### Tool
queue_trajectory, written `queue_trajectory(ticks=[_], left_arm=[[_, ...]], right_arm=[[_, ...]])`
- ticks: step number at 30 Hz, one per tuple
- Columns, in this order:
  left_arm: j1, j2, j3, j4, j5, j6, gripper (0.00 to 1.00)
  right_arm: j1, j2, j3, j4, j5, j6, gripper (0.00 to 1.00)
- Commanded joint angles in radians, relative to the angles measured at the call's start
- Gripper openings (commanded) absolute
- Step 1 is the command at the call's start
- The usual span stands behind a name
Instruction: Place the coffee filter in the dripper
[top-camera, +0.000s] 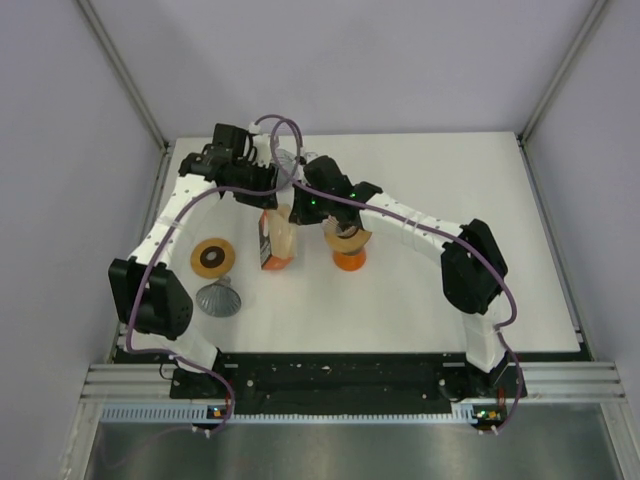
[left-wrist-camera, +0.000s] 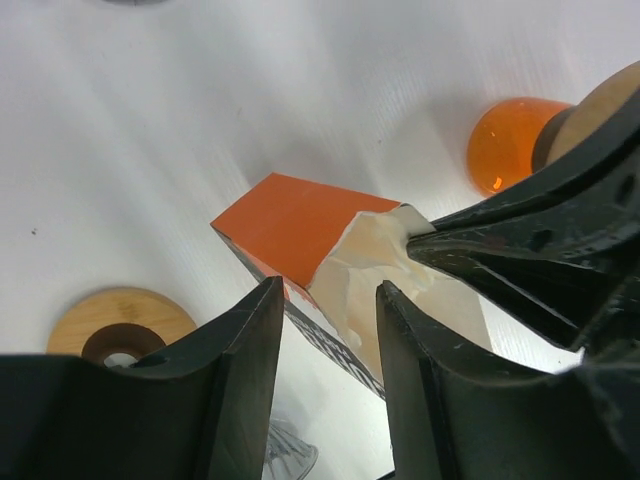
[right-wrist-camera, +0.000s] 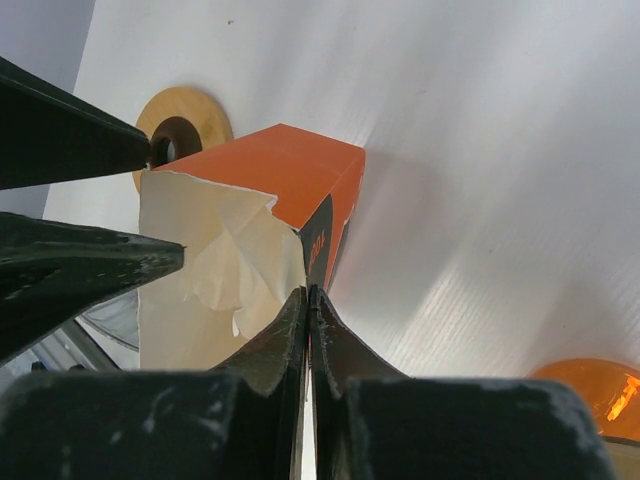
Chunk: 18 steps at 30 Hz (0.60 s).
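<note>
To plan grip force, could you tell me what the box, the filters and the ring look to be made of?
The box looks like matte orange cardboard, with folded edges. The filters look like thin cream paper, crumpled and torn. The ring seems wood, showing grain.

Here's the tally: two arms, the left arm and the right arm, and two grippers, the left gripper and the right gripper. One orange box, coffee filters too tightly bunched to count, one orange dripper, two wooden rings, one grey ribbed cone, one table
</note>
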Motion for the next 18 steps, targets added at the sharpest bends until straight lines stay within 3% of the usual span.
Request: queue_trajectory(ticks=[1, 18], left_arm=[[-0.004, -0.057, 0.089, -0.013, 0.064, 0.026, 0.47], [-0.004, -0.089, 0.102, -0.042, 0.13, 0.02, 0.44]], right_arm=[[0.019, -0.034, 0.048, -0.007, 0.025, -0.023, 0.0], [0.032, -0.102, 0.06, -0.004, 0.093, -0.051, 0.0]])
